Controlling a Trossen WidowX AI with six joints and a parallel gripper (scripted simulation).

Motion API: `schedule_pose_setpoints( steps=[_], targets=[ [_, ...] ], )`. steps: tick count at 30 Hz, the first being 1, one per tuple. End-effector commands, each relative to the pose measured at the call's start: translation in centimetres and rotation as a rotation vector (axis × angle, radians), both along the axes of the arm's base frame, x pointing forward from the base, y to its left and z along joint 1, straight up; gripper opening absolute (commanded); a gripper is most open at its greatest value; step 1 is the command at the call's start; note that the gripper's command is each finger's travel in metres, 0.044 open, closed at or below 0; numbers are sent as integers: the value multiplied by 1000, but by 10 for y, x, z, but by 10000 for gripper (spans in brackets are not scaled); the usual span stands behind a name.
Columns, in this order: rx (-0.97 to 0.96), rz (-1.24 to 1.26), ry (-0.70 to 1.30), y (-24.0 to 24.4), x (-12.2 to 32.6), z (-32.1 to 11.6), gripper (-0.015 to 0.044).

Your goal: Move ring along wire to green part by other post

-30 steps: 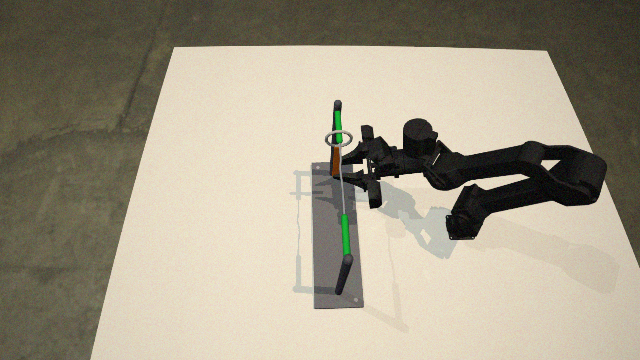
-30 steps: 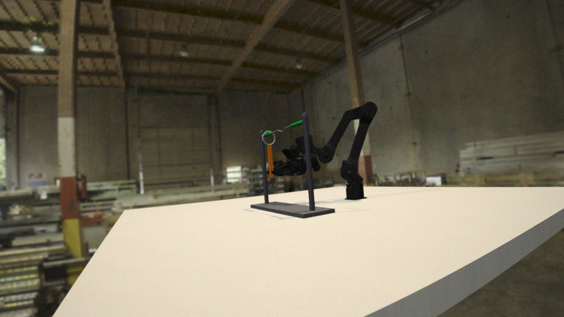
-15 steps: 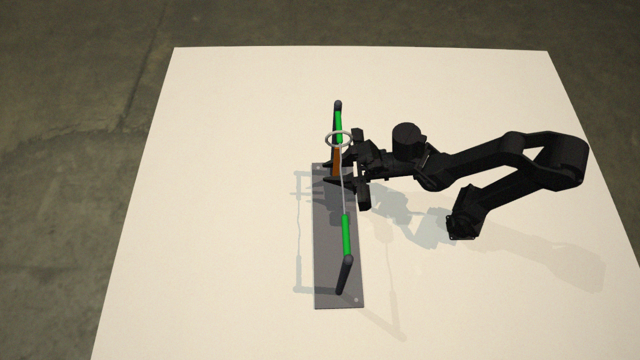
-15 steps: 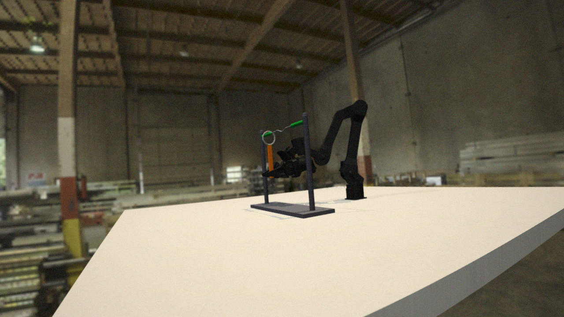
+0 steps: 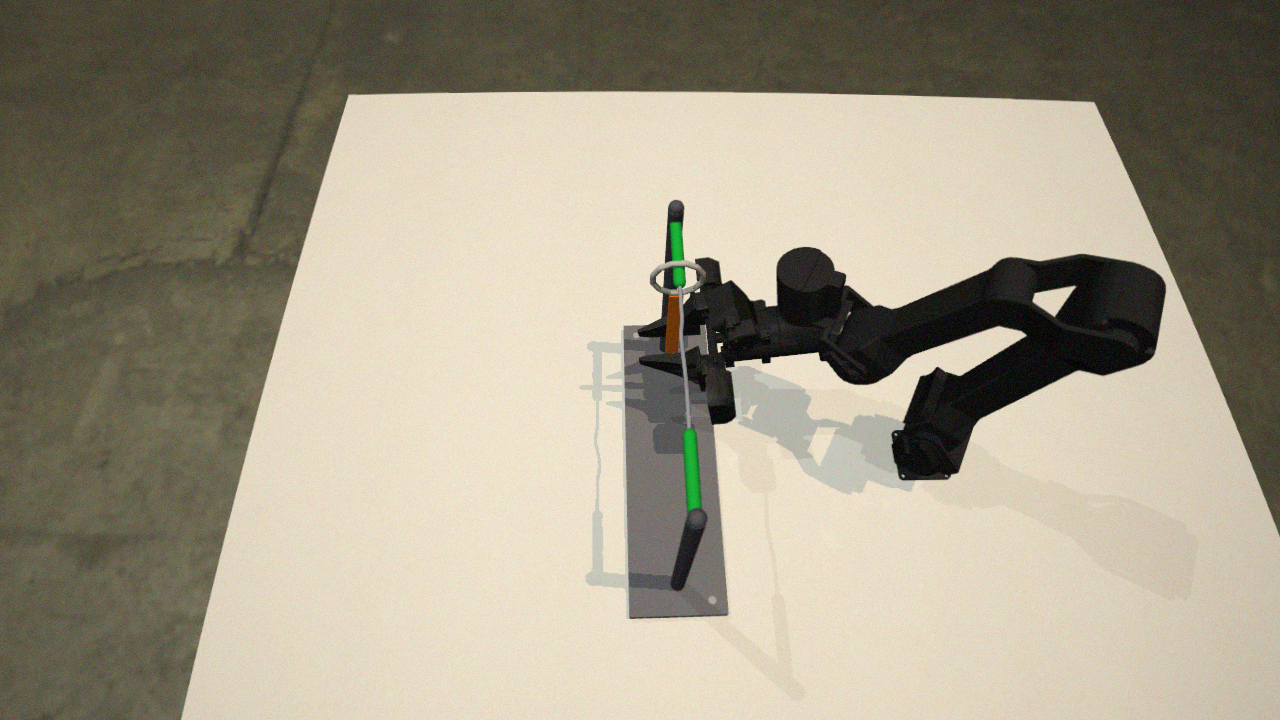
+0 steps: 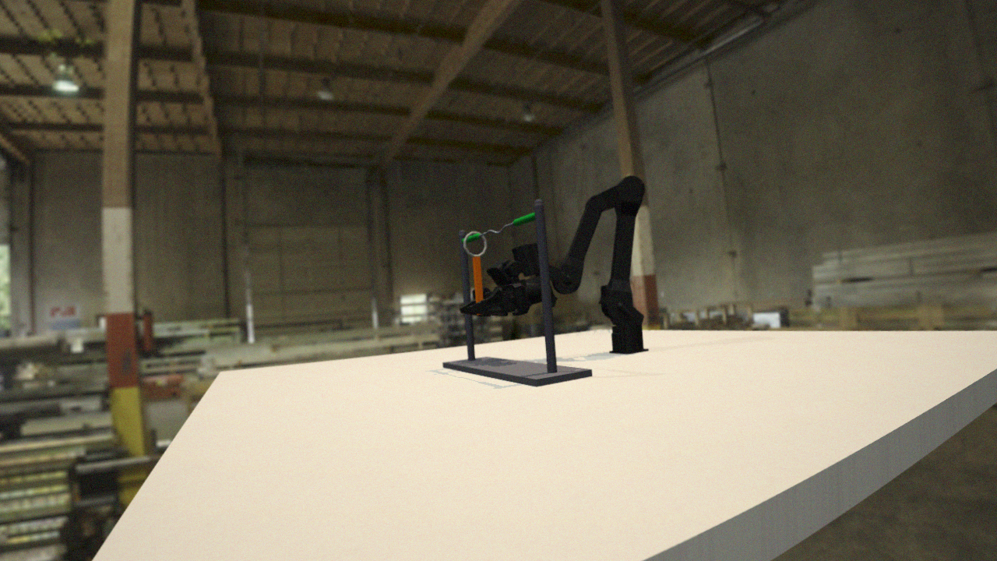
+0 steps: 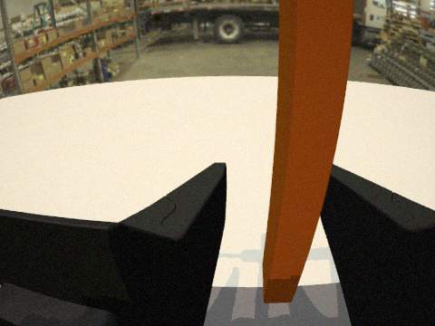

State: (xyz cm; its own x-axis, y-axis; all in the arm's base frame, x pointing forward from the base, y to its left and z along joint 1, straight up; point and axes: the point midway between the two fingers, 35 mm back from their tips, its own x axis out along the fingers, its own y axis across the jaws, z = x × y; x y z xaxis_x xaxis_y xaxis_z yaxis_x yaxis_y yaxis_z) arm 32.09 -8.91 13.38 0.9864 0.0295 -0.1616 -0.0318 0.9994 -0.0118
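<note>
The pale ring hangs around the far green part of the wire, near its inner end. Its orange handle hangs down. My gripper is open around the handle's lower part. In the wrist view the handle is nearer the right finger and overlaps its tip; whether they touch I cannot tell. The thin grey wire passes above my gripper to the near green part.
The far post stands close beyond the ring. The near post stands at the other end of the dark base plate. The plate lies below my gripper on the pale table.
</note>
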Motion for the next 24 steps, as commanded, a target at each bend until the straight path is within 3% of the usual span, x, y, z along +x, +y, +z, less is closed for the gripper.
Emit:
schedule_pose_setpoints(
  steps=[1, 10, 21, 24],
  targets=[
    [3, -6, -3, -1, 1, 1, 160],
    [3, -6, -3, -1, 1, 1, 160],
    [0, 0, -1, 0, 0, 0, -129],
    [0, 0, -1, 0, 0, 0, -150]
  ],
)
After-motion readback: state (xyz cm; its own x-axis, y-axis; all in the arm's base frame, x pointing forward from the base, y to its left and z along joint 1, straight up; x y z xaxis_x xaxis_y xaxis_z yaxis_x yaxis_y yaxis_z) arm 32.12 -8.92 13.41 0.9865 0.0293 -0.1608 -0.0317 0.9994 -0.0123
